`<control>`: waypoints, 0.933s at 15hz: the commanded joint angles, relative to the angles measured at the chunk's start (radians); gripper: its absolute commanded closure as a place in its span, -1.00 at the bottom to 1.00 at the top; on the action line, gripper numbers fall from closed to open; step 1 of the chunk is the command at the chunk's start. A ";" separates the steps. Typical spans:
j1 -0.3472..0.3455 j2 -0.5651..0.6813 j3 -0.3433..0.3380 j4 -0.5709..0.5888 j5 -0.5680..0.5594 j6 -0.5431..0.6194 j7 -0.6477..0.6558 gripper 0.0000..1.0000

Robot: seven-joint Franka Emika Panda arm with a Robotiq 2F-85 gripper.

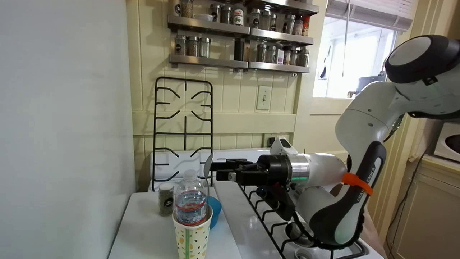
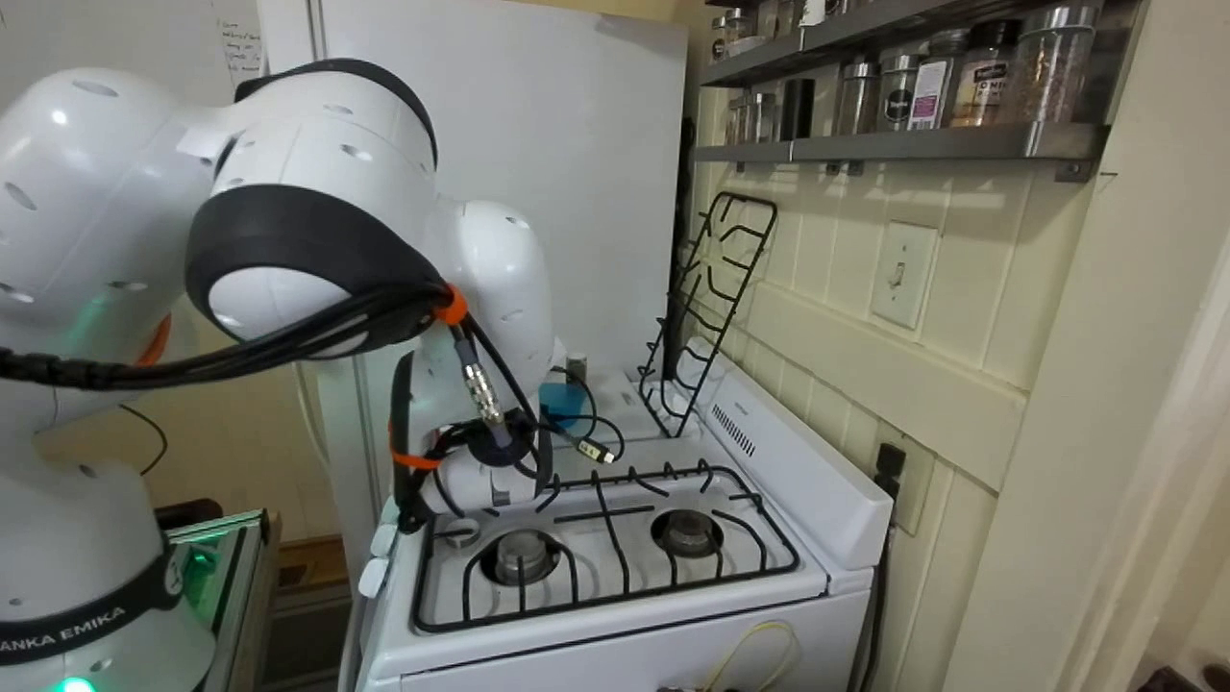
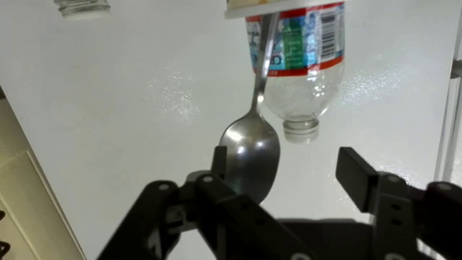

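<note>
A metal spoon (image 3: 254, 153) stands bowl-up in a patterned paper cup (image 1: 192, 241), its handle passing down inside the rim. Beside it in the same cup is a clear plastic bottle (image 1: 190, 201) with a red and blue label (image 3: 294, 43). My gripper (image 3: 285, 160) is open around the spoon's bowl, its jaws well apart. The bowl lies close to the left finger (image 3: 219, 160); whether they touch I cannot tell. The right finger (image 3: 355, 177) is clear of it. In an exterior view the gripper (image 1: 217, 171) is level with the spoon's bowl; the arm hides it in the remaining view.
A spice jar (image 1: 166, 199) and a blue container (image 1: 215, 211) stand near the cup on the white surface (image 1: 143, 230). A black grate (image 1: 185, 133) leans against the wall behind. Stove grates (image 2: 625, 538) lie under the arm, and a tall white panel (image 1: 64, 129) rises at one side.
</note>
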 commanded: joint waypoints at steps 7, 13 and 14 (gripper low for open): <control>0.016 -0.433 -0.018 -0.161 0.308 0.016 -0.210 -1.00; -0.022 -0.595 0.104 -0.240 0.628 0.015 -0.493 -1.00; -0.044 -0.601 0.137 -0.247 0.655 0.015 -0.536 -1.00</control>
